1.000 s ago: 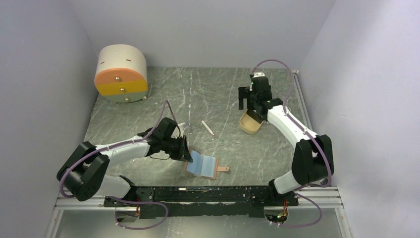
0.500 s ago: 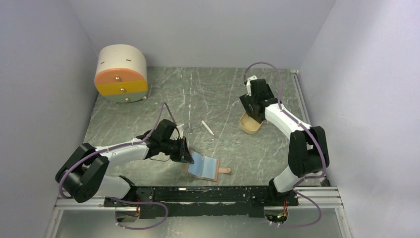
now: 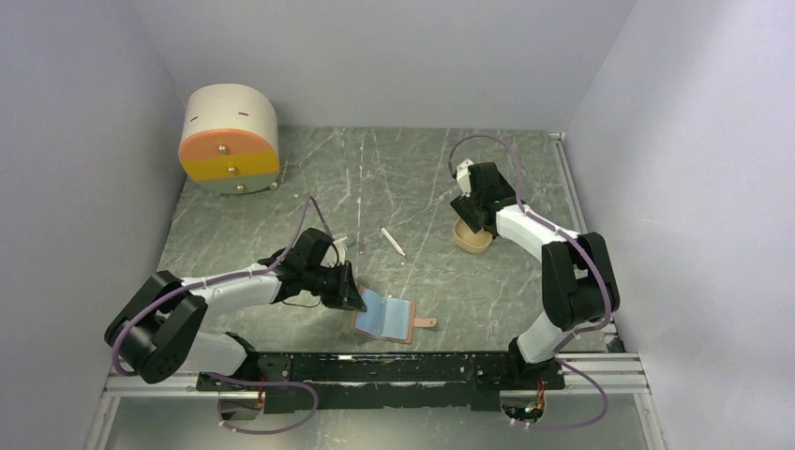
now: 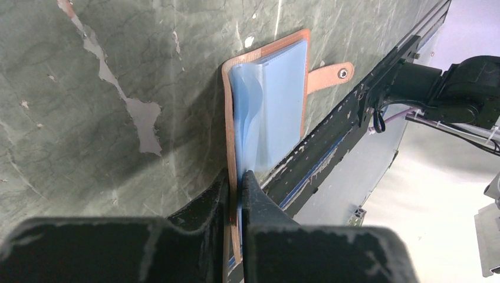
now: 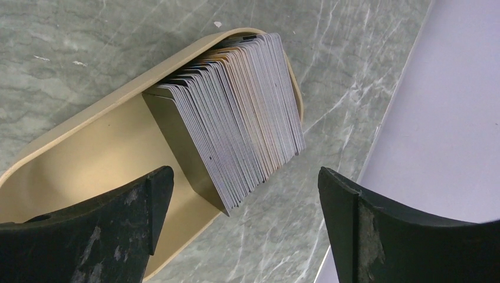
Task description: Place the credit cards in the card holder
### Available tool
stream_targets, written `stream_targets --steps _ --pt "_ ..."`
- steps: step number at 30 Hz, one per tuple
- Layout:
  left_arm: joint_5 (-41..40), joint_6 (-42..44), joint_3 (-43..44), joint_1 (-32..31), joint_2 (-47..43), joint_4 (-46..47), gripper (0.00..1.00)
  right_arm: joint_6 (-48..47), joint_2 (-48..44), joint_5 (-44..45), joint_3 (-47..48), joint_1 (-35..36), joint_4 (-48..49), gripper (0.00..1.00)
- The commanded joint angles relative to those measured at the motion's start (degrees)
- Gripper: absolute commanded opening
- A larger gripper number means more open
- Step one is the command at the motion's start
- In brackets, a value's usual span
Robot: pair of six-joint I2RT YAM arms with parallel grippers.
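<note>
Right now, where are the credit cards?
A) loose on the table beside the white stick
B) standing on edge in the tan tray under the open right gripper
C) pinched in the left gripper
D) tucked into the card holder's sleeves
B: in the right wrist view the credit cards stand on edge in the tan tray, right gripper open above; the left gripper pinches the card holder.
</note>
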Motion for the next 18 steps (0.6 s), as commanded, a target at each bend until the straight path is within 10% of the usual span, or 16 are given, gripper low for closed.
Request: stream_targets --steps 1,18 --pt "1.32 0.98 1.04 0.26 -0.98 0.31 0.09 -3.07 2.26 3.01 -0.13 0.48 2.77 0.97" --pt "1.06 1.70 0.51 0.25 -0.62 0.42 0.09 -5.55 6.57 10.78 0.81 1.23 4.83 0.96"
